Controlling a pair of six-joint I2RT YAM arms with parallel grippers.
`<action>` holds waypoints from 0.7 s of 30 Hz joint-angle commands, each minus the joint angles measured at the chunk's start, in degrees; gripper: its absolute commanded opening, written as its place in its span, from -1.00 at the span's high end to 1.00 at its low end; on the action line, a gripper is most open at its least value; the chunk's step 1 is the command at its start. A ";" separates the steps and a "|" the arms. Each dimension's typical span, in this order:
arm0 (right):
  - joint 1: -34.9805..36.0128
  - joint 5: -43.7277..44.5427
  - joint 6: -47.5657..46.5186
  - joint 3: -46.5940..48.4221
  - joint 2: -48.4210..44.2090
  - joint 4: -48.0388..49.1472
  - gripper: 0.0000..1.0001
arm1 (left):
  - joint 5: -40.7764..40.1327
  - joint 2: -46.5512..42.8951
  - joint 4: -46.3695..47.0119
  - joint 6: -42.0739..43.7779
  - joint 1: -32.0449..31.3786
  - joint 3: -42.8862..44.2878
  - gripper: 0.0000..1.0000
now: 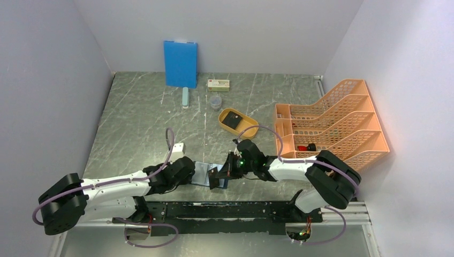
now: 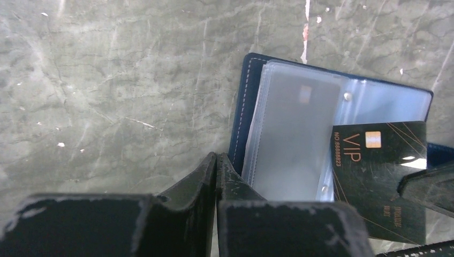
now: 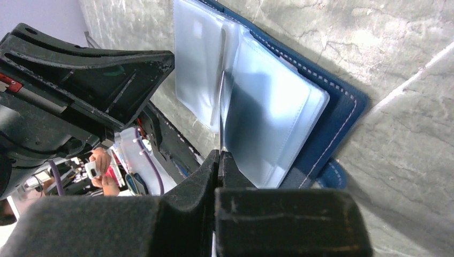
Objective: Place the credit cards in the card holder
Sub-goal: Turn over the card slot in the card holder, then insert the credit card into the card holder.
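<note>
Navy holder (image 1: 202, 172) is laid open at the surface's (image 1: 139, 123) 6 o'clock. Black card (image 2: 375, 176) is pinched by right gripper (image 3: 218, 156); left gripper (image 2: 216, 160) is pressed together.

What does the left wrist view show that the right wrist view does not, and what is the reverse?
Only left wrist: the printed face of the black VIP card, with a gold chip, lying over the clear sleeves. Only right wrist: the left arm, its black housing beside the holder. Both: the open card holder, navy outside, its sleeves, and the marble table. The left end effector and the right end effector each show closed fingers in their own view, the right apparently pinching the card.
</note>
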 commanded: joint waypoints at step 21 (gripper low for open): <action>0.13 7.49 -5.76 2.61 -4.40 -4.62 1.00 | 0.91 -5.57 -7.77 -0.88 0.17 0.41 0.84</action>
